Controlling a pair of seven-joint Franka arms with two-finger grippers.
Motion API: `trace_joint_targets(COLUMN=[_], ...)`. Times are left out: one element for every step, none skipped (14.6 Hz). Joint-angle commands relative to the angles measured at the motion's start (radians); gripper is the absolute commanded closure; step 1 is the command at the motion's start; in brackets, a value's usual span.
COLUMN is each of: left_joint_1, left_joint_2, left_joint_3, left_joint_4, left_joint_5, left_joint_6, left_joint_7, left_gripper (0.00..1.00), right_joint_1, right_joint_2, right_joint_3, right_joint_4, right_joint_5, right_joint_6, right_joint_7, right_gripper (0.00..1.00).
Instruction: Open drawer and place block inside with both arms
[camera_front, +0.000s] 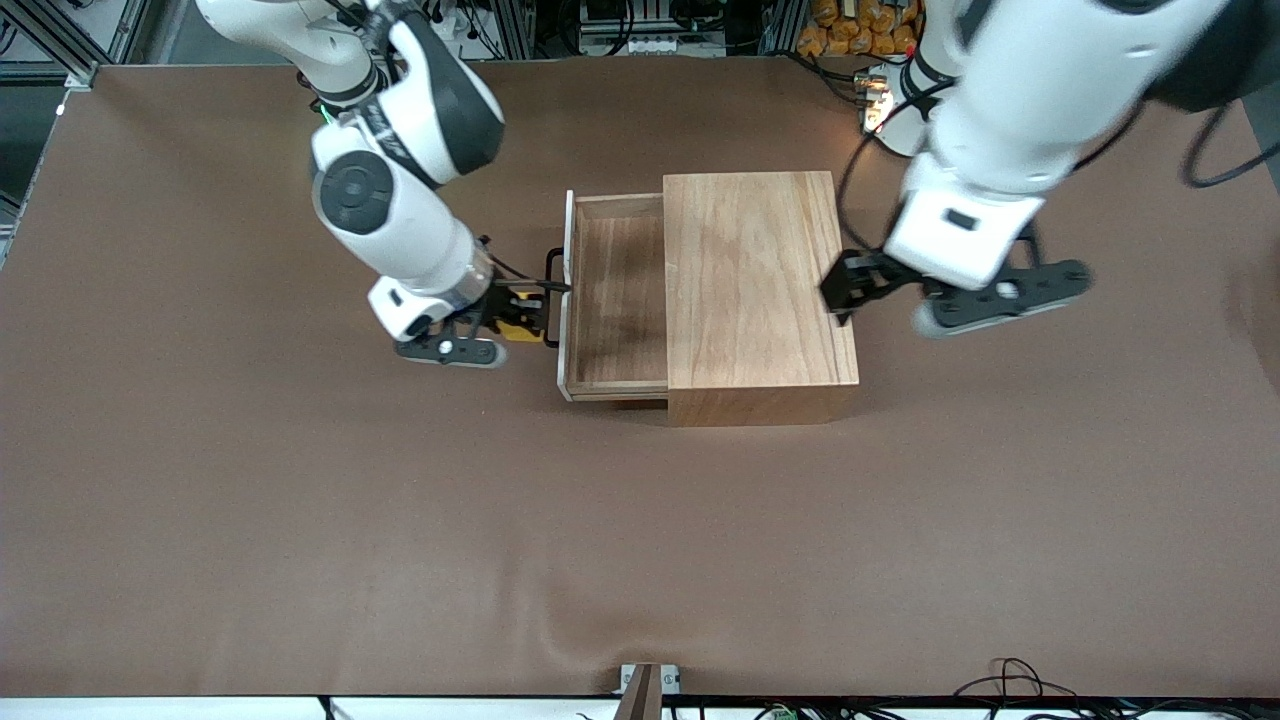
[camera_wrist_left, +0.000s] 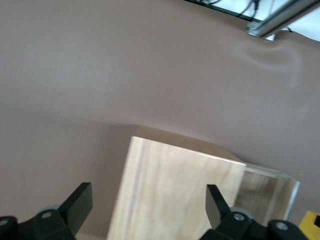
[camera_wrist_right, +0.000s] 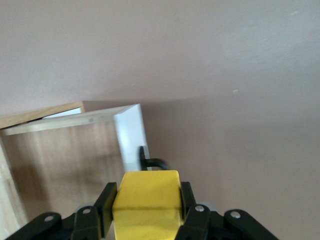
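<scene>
In the front view the block (camera_front: 519, 327) is mostly hidden by the fingers of the right gripper (camera_front: 516, 318), so only a yellow sliver shows beside the handle (camera_front: 552, 297). The left arm (camera_front: 1010, 120) is smeared by motion blur, and its shoulder runs off the top edge. In the left wrist view the box (camera_wrist_left: 172, 192) and the drawer (camera_wrist_left: 267, 192) are cut off by the frame edge. In the right wrist view the block's underside runs off the frame edge.
</scene>
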Motion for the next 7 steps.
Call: trace_joint_targets(left_joint_1=[0.067,0.09,0.119,0.159,0.197,0.217,0.236], left_joint_2=[-0.076,-0.113,-0.149,-0.174,-0.187,-0.193,-0.2], left_joint_3=[-0.014,-0.012,-0.014,-0.017,-0.02,-0.02,-0.021], left_joint_4=[-0.082,-0.127,-0.172,-0.191,-0.194,-0.194,-0.194], left_joint_5=[0.024,0.027,0.027,0.027,0.025,0.025,0.019], left_joint_6=[-0.02,-0.019,-0.013,-0.011,-0.011,-0.011,-0.01], left_joint_7=[0.065,0.106,0.155,0.202,0.258,0.305,0.332], left_gripper=[0.0,0.0,0.0,0.0,0.0,0.0,0.0], right_joint_1=[0.092,0.123,0.148,0.171,0.191,0.197,0.197], right_joint_2=[0.127,0.161,0.191,0.214,0.224,0.225,0.224], right_joint_3=[-0.014,-0.014,-0.014,-0.014,-0.014,-0.016,-0.016], right_joint_4=[0.145,0.164,0.191,0.205,0.204,0.204,0.202], right_joint_5=[-0.011,-0.037,-0.065,-0.089,-0.099,-0.102,-0.102], right_joint_6=[-0.016,-0.013,-0.005,0.0,0.001,0.001,-0.003], right_joint_7=[0.087,0.11,0.13,0.152,0.163,0.172,0.183], right_gripper=[0.74,0.73,0.71,0.7,0.7,0.66,0.51])
